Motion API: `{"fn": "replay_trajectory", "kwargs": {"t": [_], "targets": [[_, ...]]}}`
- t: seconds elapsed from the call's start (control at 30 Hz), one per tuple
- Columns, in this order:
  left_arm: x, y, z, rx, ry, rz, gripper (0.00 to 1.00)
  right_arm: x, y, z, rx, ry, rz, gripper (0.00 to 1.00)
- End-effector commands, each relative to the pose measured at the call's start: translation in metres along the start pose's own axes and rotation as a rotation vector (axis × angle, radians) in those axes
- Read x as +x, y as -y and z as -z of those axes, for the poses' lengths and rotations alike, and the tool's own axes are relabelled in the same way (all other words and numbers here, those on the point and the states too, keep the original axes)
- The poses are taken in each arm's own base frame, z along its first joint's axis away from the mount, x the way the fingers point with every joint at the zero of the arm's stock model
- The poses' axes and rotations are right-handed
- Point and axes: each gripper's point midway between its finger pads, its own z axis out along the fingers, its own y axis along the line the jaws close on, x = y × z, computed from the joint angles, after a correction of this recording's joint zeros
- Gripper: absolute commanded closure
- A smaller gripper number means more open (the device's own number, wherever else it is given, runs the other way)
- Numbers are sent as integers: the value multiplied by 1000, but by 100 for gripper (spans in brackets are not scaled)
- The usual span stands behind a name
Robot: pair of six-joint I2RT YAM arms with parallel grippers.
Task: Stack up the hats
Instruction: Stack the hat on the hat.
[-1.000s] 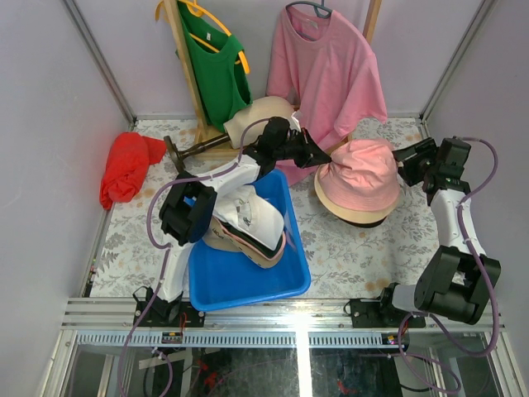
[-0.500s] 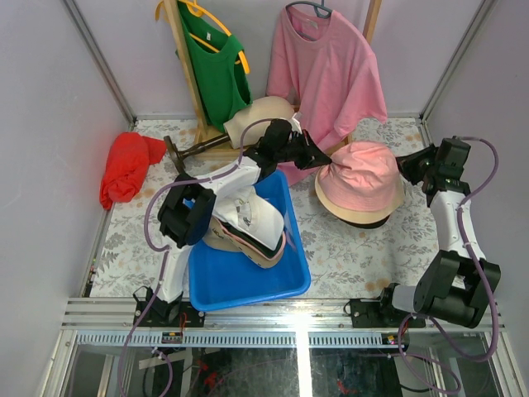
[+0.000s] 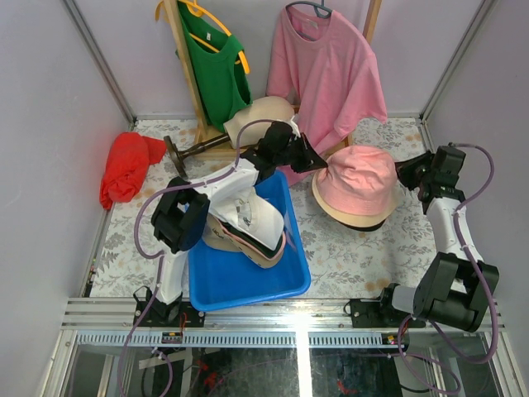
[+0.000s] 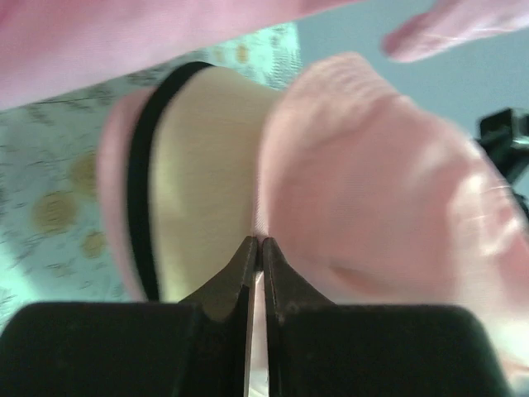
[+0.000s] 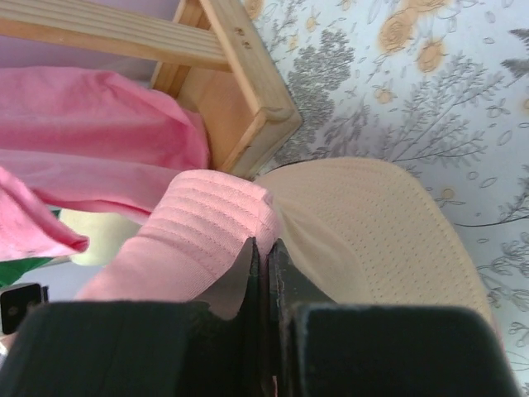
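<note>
A pink bucket hat (image 3: 357, 186) sits on a tan hat (image 3: 347, 217), with a black one showing at the stack's lower edge, right of the blue bin. My left gripper (image 3: 319, 165) is shut on the pink hat's left brim; in the left wrist view its tips (image 4: 258, 242) pinch pink fabric (image 4: 372, 207) beside the tan hat (image 4: 207, 165). My right gripper (image 3: 405, 176) is shut on the right brim; the right wrist view shows the pink brim (image 5: 207, 223) folded between the tips (image 5: 264, 242), over the tan hat (image 5: 372, 223). A white cap (image 3: 252, 217) tops more hats in the bin.
The blue bin (image 3: 248, 294) stands at front centre under the left arm. A cream mannequin head (image 3: 260, 116) lies behind it by the wooden rack (image 3: 192, 83), which carries a green shirt (image 3: 216, 70) and a pink shirt (image 3: 326, 66). A red cloth bundle (image 3: 126, 165) lies far left.
My right gripper has come in to the pink hat's right brim and shut on it. The pink hat has shifted a little to the left with the left gripper.
</note>
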Motion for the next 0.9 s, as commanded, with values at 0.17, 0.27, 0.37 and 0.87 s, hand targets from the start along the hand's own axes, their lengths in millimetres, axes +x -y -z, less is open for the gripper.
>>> {"fn": "replay_trajectory", "kwargs": {"t": [0.17,0.27,0.37,0.87], "targets": [[50,-66,9,-225,-110,7,100,26,60,-7,190,-54,-6,100],[60,-67,14,-221,-116,10,100,17,47,-10,170,-42,1,100],[63,-63,19,-199,-111,14,100,14,32,-14,126,-36,3,100],[97,-25,22,-77,-168,-8,100,-30,-12,-14,124,71,63,62]]}}
